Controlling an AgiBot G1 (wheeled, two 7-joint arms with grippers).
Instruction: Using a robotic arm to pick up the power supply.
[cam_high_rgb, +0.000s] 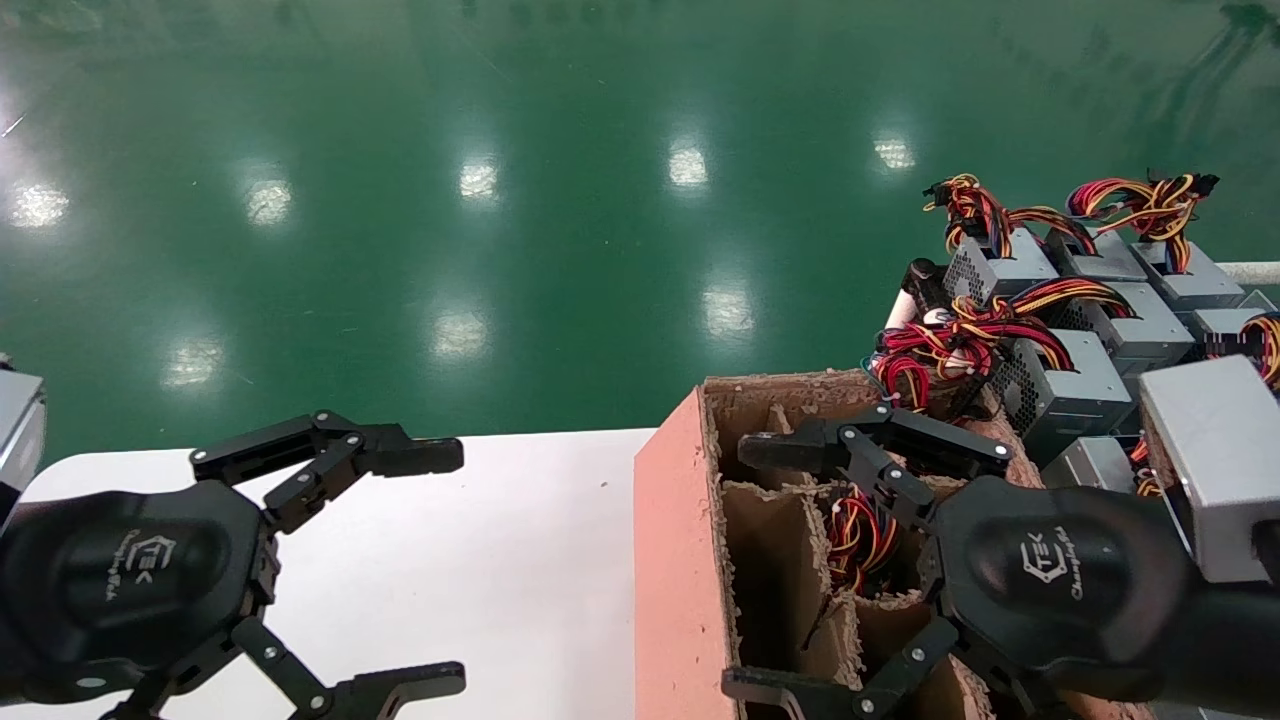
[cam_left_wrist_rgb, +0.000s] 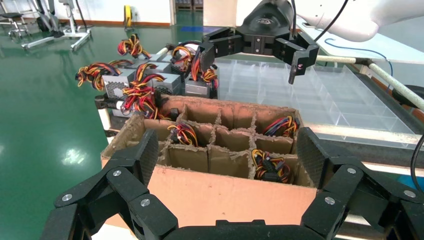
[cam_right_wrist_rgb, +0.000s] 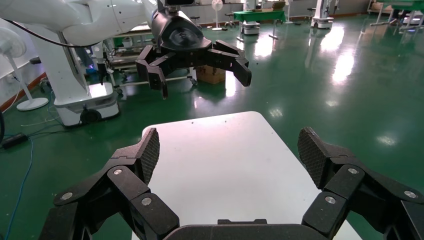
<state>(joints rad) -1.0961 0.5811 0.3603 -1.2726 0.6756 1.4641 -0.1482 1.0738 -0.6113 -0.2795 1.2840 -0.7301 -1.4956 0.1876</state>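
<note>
Several grey metal power supplies (cam_high_rgb: 1065, 385) with red, yellow and black cable bundles stand packed together at the back right, also seen in the left wrist view (cam_left_wrist_rgb: 150, 82). More cable bundles (cam_high_rgb: 860, 535) (cam_left_wrist_rgb: 270, 167) stick up out of cells of a divided cardboard box (cam_high_rgb: 675, 560) (cam_left_wrist_rgb: 225, 197). My right gripper (cam_high_rgb: 738, 568) (cam_right_wrist_rgb: 229, 155) hovers open above the box, holding nothing. My left gripper (cam_high_rgb: 455, 568) (cam_left_wrist_rgb: 227, 155) hangs open and empty over the white table (cam_high_rgb: 540, 520), to the left of the box.
The table (cam_right_wrist_rgb: 220, 150) ends at a rounded far edge, with green floor beyond. A clear plastic compartment tray (cam_left_wrist_rgb: 320, 95) lies to the right of the box. Each wrist view shows the other arm's gripper farther off: the right one (cam_left_wrist_rgb: 252, 65), the left one (cam_right_wrist_rgb: 200, 75).
</note>
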